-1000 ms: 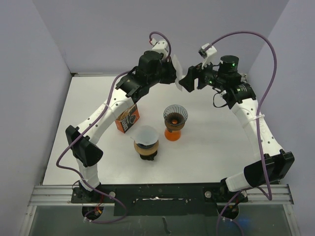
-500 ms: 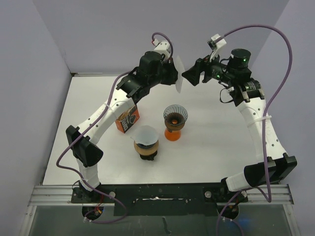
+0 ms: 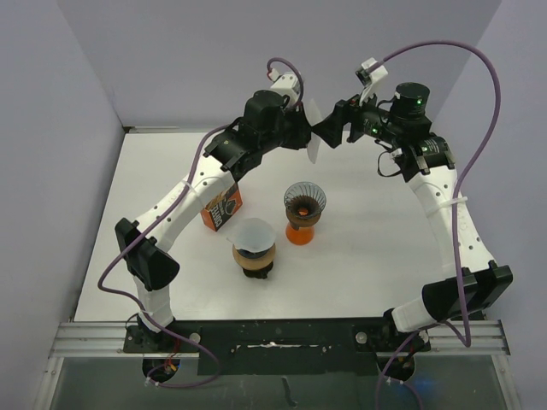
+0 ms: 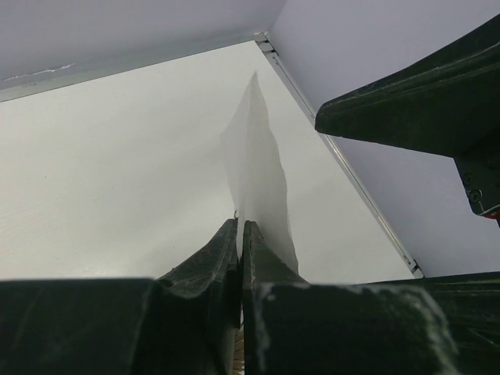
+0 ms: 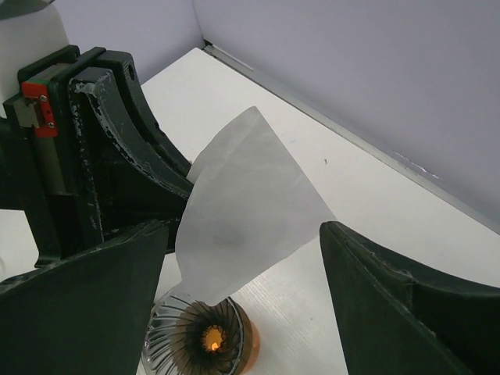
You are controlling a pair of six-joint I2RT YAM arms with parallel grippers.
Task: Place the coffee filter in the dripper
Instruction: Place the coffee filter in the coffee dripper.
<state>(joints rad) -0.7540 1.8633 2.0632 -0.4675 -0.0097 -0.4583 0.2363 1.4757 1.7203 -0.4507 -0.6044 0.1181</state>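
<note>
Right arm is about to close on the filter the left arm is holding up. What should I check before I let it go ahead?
1. Left gripper shut on the coffee filter: ok.
2. Right gripper open: ok.
3. Filter lies between the right fingers: ok.
4. Filter touching either finger: cannot tell.
5. Filter spread into a cone: not ok, it looks flat.
6. Dripper upright and empty on the table: ok.
</note>
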